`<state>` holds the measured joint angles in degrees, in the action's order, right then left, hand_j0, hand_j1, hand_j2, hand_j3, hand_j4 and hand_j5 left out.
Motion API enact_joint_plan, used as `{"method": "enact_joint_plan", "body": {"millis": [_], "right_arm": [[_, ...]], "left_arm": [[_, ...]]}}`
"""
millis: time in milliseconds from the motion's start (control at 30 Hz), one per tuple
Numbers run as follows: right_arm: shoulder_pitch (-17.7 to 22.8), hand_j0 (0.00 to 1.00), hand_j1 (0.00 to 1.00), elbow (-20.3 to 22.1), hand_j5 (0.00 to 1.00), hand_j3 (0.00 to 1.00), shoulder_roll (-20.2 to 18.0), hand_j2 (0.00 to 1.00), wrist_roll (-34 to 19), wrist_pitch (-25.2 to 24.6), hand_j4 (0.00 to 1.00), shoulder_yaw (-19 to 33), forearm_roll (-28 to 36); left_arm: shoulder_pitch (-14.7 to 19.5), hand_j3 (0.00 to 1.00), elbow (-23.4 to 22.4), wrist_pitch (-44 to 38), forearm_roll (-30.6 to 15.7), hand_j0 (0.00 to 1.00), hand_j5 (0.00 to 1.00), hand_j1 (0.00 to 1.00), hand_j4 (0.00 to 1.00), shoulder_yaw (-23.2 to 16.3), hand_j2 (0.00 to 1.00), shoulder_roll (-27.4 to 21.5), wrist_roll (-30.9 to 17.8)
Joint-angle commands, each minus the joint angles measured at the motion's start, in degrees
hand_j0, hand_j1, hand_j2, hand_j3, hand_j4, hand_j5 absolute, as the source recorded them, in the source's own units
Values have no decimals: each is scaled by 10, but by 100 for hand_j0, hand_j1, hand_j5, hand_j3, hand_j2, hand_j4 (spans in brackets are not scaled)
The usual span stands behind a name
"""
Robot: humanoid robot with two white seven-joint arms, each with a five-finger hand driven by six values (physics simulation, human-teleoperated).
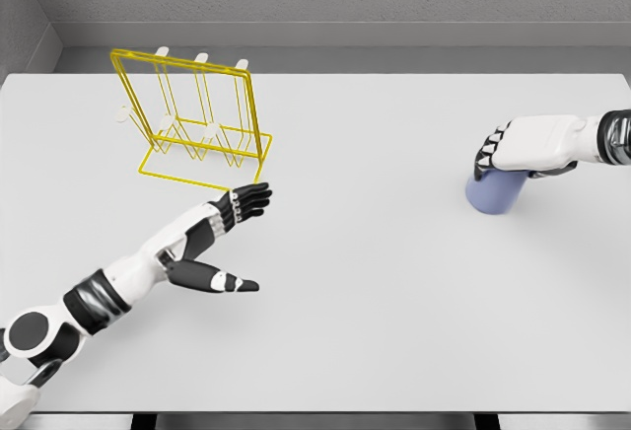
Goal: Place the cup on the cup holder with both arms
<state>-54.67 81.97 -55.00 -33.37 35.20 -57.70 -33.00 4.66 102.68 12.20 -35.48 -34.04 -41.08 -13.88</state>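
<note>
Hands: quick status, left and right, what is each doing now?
Left hand: open, fingers extended, holding nothing, just in front of the yellow cup holder.
Right hand: on the blue cup from above; a closed grasp cannot be told.

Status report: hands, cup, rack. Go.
Right hand shut on cup, far right of table. Left hand open, just short of rack. Cup not yet on rack. Nothing between them.

1 cup (496,193) (pale blue). 1 cup holder (193,119), yellow wire, with 6 white-tipped pegs visible. 2 hands: left hand (229,228), right hand (521,144). 2 white arms, 1 per side. 1 table (394,292).
</note>
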Motion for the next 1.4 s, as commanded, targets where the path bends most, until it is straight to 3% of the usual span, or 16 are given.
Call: {"method": "enact_joint_plan", "body": {"millis": [0,167,333,733,967,1367], "right_arm": [[0,64,64,1,64,64,-1,64,1,-2,64,2,4],[-2,64,64,7,64,64,-9,64,0,-2,64,7,8],[-3,64,64,43,64,64,-24,64,-1,-2,64,20,9],[-2,64,64,188,64,64,-49,64,-3,-2,64,17,5],[-1,64,64,192,64,64,-36,64,-2,-2,64,17,13],[-2,64,64,193,64,64,26,64,-1,-2,64,17,21]], "left_arm": [[0,100,0,-5,-1,100,100,100,100,-2,100,4,0],[0,100,0,-13,-2,100,100,100,100,-1,100,9,0],[0,100,-1,-41,-5,100,100,100,100,0,100,9,0],[-3,100,-6,-41,-2,100,100,100,100,-1,100,18,0],[0,100,-7,-40,-1,100,100,100,100,-1,100,19,0],[2,100,-13,-42,-1,100,100,100,100,1,100,21,0]]}}
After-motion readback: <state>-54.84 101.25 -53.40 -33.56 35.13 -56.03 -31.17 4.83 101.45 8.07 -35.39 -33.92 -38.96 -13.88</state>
